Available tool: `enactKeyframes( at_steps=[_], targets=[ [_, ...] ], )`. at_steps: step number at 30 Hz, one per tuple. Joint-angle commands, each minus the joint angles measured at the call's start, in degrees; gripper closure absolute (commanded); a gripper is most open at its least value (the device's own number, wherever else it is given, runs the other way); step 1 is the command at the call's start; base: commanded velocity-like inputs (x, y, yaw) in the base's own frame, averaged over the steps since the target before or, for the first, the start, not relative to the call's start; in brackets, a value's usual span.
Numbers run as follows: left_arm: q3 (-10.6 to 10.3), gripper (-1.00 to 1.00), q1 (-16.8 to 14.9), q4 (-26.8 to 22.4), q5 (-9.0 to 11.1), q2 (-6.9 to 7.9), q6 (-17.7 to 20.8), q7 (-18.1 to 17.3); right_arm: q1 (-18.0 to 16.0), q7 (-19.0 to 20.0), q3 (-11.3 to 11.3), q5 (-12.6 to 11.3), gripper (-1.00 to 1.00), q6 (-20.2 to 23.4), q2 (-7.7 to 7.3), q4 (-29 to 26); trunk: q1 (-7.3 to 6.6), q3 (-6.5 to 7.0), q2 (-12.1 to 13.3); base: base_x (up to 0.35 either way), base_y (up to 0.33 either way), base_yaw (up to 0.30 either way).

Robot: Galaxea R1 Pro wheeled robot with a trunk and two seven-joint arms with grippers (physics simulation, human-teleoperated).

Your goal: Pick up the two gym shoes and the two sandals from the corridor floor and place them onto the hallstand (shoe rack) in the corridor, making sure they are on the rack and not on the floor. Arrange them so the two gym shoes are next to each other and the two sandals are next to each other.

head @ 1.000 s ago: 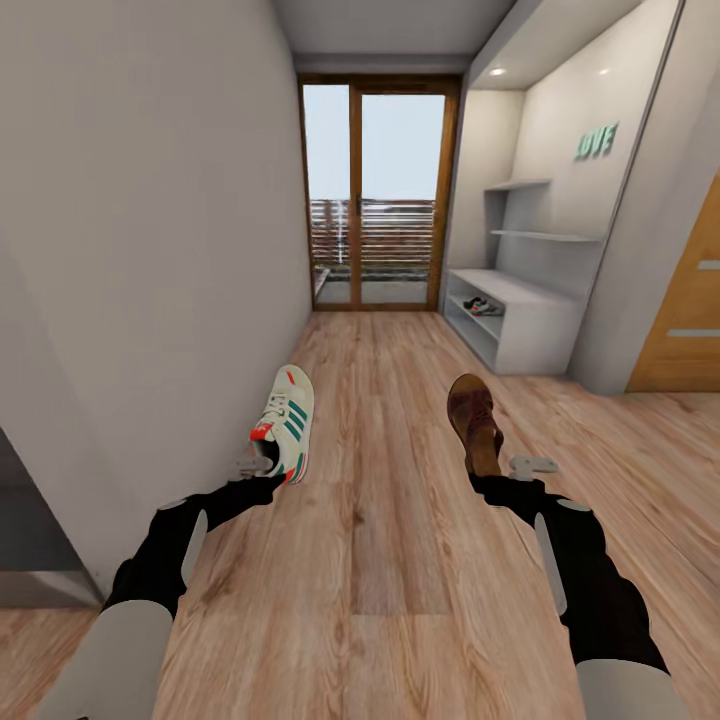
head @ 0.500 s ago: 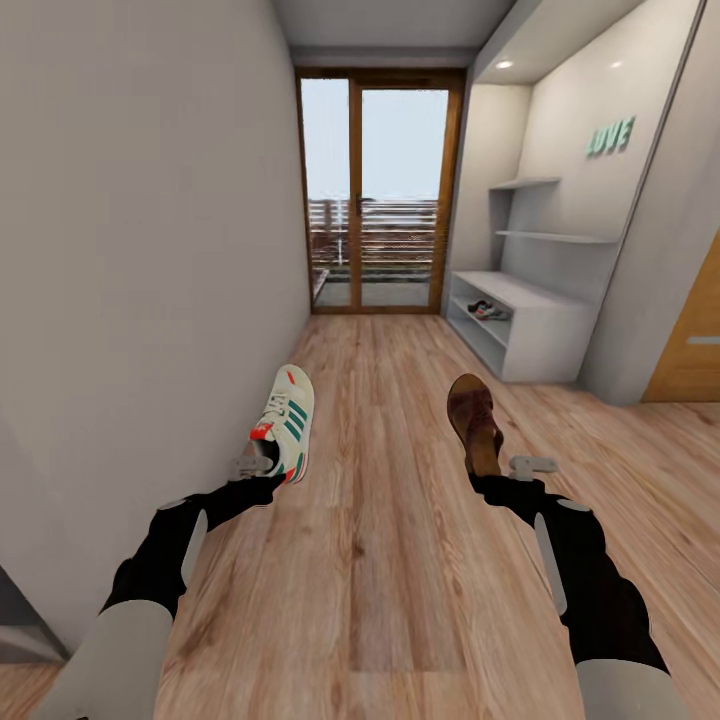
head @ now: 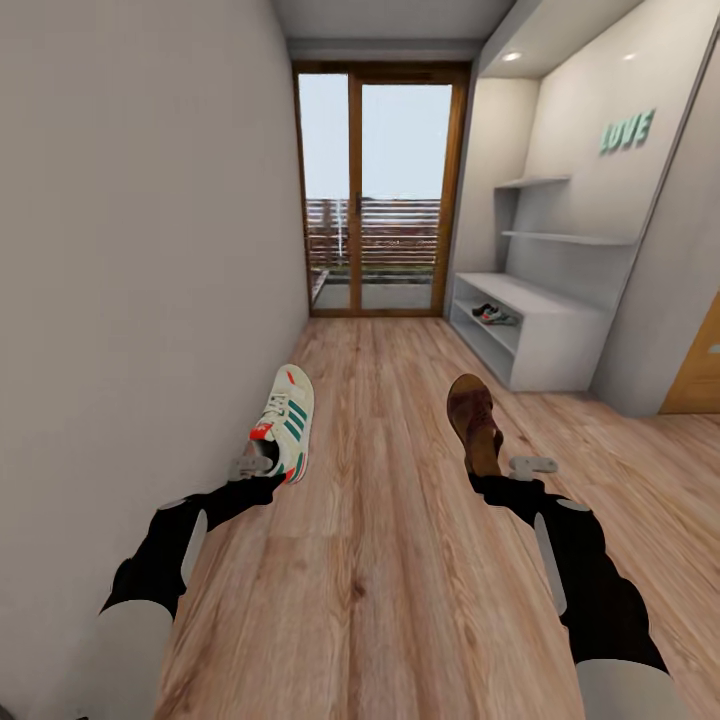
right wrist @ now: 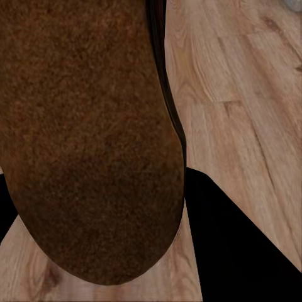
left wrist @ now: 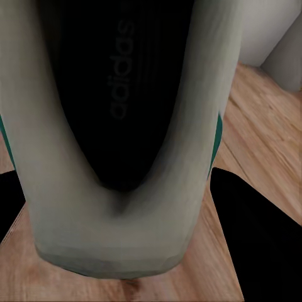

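Note:
A white gym shoe (head: 285, 420) with green stripes hangs above the corridor floor (head: 380, 560), toe pointing forward; my left gripper (head: 262, 464) is shut on its heel. In the left wrist view the shoe's heel opening (left wrist: 113, 126) sits between the dark fingers. A brown sandal (head: 472, 415) is held the same way, with my right gripper (head: 497, 468) shut on its heel end; its footbed (right wrist: 82, 126) shows close up in the right wrist view. The light-grey hallstand (head: 560, 350) stands ahead on the right, and another gym shoe (head: 497, 315) lies in its upper cubby.
A white wall (head: 150, 250) runs close along my left arm. A glass door (head: 385, 200) in a wooden frame ends the corridor. A wooden door (head: 695, 380) is at the far right beyond the hallstand. Open plank floor stretches ahead between the arms.
The whole view has shifted: the camera has moved forward along the corridor, so the hallstand and door look nearer. Both arms and the held shoes keep their places in the picture.

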Motion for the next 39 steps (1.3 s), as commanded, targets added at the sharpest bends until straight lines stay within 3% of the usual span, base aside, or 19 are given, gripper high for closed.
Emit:
enactKeyframes(
  at_steps=[1,39],
  targets=[
    [0.4,1.0,-0.1,-0.1,-0.5,-0.1,0.3,-0.6,0.0,0.4,-0.2,0.4,1.0,0.3,0.07,-0.1,0.02,-0.06,0.0,0.349,0.0,0.0],
    [0.4,1.0,-0.1,-0.2,-0.5,-0.1,0.3,-0.6,0.0,0.4,-0.3,0.4,1.0,0.2,0.1,-0.2,0.02,-0.06,0.0,0.349,0.0,0.0]
  ],
)
